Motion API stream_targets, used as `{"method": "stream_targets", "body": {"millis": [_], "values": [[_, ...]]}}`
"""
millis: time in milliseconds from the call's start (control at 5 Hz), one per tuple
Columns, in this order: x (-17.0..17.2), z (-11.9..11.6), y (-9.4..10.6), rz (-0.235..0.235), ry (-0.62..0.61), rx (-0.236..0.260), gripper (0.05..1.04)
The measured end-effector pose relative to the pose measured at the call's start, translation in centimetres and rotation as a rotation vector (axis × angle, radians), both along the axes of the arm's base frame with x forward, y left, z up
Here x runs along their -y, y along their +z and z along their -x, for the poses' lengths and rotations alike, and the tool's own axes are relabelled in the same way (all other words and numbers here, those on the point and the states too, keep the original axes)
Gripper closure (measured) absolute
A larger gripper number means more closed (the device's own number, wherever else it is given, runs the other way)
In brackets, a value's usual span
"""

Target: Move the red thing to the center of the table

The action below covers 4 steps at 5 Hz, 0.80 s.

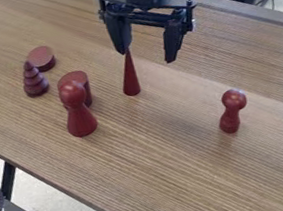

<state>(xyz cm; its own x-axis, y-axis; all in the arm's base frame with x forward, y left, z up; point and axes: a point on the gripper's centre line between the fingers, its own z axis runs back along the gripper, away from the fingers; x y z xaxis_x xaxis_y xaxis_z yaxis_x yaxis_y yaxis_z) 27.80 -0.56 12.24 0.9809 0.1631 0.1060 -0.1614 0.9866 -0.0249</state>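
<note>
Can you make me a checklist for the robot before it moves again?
1. Gripper open: ok, its fingers are apart.
2. Tall thin cone standing up: ok.
3. Cone's tip clear of the fingers: cannot tell, it meets one finger in this view.
4. Just one red thing on the table: not ok, there are several.
5. Knobbed piece at the right away from the gripper: ok.

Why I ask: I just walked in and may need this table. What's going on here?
A black robot gripper hangs open above the wooden table, holding nothing, one finger right by the tip of a slender red cone. Whether they touch, I can't tell. The cone stands upright, as do a ringed piece, a large round-headed peg and a smaller peg.
</note>
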Motion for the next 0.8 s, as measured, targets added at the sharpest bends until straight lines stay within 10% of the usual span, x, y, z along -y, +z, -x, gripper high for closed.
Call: {"method": "stream_targets", "body": {"millis": [800], "values": [[9.3, 0.1, -0.1, 0.043, -0.263, 0.037, 0.083]]}}
